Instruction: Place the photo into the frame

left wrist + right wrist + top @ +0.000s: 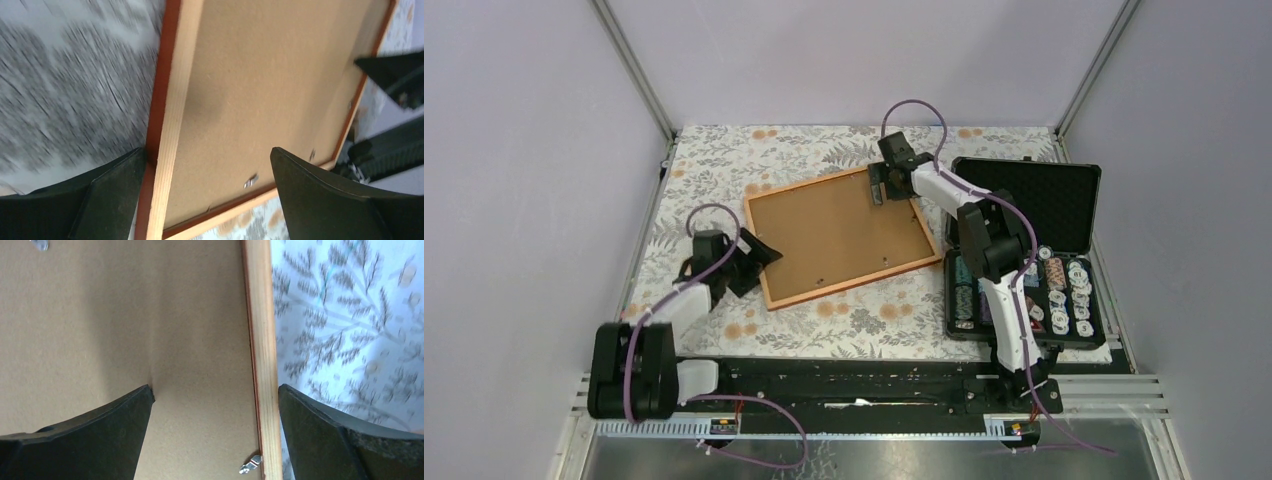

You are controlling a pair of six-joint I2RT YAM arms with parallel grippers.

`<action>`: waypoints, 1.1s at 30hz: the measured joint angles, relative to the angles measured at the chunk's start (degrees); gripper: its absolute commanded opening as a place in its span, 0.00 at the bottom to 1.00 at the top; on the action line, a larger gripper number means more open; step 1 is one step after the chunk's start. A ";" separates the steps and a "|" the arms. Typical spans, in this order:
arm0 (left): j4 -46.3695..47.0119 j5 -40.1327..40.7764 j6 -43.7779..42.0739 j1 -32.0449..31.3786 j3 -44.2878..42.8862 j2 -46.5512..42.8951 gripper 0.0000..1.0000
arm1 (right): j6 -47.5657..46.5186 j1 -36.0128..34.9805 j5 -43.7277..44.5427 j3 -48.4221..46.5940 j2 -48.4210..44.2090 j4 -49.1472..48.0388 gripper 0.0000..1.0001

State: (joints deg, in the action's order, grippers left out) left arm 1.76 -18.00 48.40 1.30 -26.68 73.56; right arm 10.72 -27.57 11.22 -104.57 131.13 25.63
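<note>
Frame (175,100) lies back-up; left gripper (754,265) at 8 o'clock, right gripper (215,387) at 1 — both gaping, empty, straddling its rails, likely to steady it.

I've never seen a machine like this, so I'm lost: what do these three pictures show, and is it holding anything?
These are two white-and-black robot arms bolted at a table's near edge. One picture looks down from above; the other two come from a camera on each wrist, so the dark shapes there are that arm's own fingers. On the flowered tablecloth lies a thin orange-brown wooden picture frame, back up, with a plain brown backing board in it. Right of it lies an open black case of poker chips. The left gripper is at the frame's left edge, the right gripper at its far right corner. Both are open and hold nothing. No photo is visible.
</note>
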 measured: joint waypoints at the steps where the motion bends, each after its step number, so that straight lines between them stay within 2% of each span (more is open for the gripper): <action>1: -0.52 0.00 0.98 -1.22 1.27 -1.86 0.98 | -1.09 0.26 -0.17 -1.73 1.07 -0.02 1.00; 7: -10.60 -2.29 10.67 -9.88 10.34 -19.87 0.99 | -3.39 -0.50 -4.46 -14.78 8.46 0.94 1.00; 11: -21.70 -1.31 15.80 -11.61 12.24 -31.71 0.99 | -2.36 -4.72 -9.42 -23.30 12.22 2.95 1.00; 14: -26.38 0.72 18.12 -11.61 11.41 -35.47 0.99 | -0.70 -9.09 -10.71 -27.21 12.59 5.42 1.00; 17: -31.08 3.04 18.73 -11.61 9.07 -34.75 0.96 | 1.46 -12.35 -9.03 -26.53 10.54 7.58 1.00; 20: -35.56 6.56 16.85 -11.61 5.01 -32.20 0.95 | 5.16 -12.55 -6.71 -17.94 3.82 9.66 0.98; 23: -39.32 12.04 12.66 -11.65 -0.85 -30.12 0.99 | 11.10 -11.43 -7.45 0.70 -9.60 7.52 0.96; 26: -39.30 17.05 7.96 -11.65 -6.62 -29.11 0.99 | 17.38 -10.73 -8.00 18.93 -23.80 3.63 0.96; 28: -36.96 18.97 3.37 -11.65 -9.88 -27.02 0.99 | 20.61 -10.86 -7.63 26.21 -29.97 1.66 0.96; 31: -34.38 21.46 -4.15 -11.21 -18.56 -17.29 0.99 | 24.39 -11.08 -7.17 33.40 -34.69 -2.40 0.95; 33: -33.24 22.01 -8.44 -10.54 -27.28 -7.45 0.99 | 26.64 -10.73 -7.39 36.00 -34.88 -4.55 0.93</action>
State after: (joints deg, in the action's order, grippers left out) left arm -31.48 4.01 39.97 -9.23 -53.95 66.11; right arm 37.36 -38.30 3.84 -68.58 96.25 21.08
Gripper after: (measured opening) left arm 0.987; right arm 0.959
